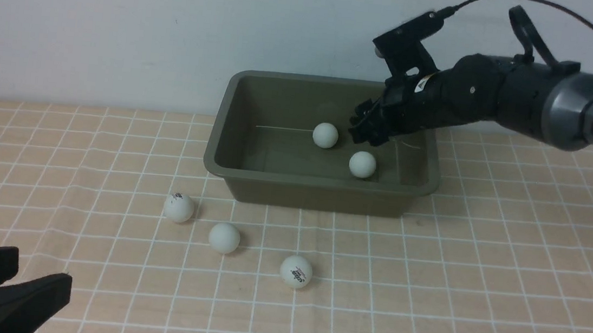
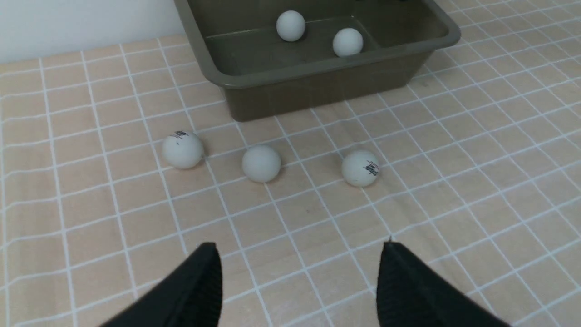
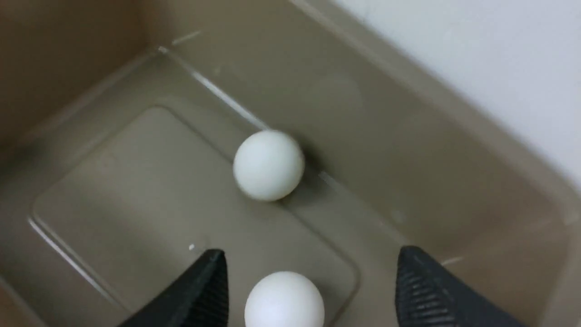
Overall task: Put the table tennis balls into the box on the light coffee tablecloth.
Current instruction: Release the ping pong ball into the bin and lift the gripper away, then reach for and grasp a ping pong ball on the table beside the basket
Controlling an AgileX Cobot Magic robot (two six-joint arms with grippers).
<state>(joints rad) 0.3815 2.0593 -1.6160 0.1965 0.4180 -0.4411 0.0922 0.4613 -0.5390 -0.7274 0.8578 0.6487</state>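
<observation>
While the right tool [image 3: 308,259] hangs inside the box [image 1: 322,182] with its jaws spread and nothing grasped, 2 table tennis balls [image 1: 325,135] lie on the box floor just below it. Farther out, 3 others sit on the light coffee tablecloth [image 1: 482,271] in front of the box. The left tool [image 2: 299,247] hovers near them, released and empty. I judge 2 of 5 done, 3 left.

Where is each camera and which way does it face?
Front: between the arms, facing forward at the box on the cloth; right arm, left pincer show.
Left wrist: behind that open pincer, facing three balls and box.
Right wrist: behind the open right pincer, looking down into box at two balls.
Shared: all show those two.
</observation>
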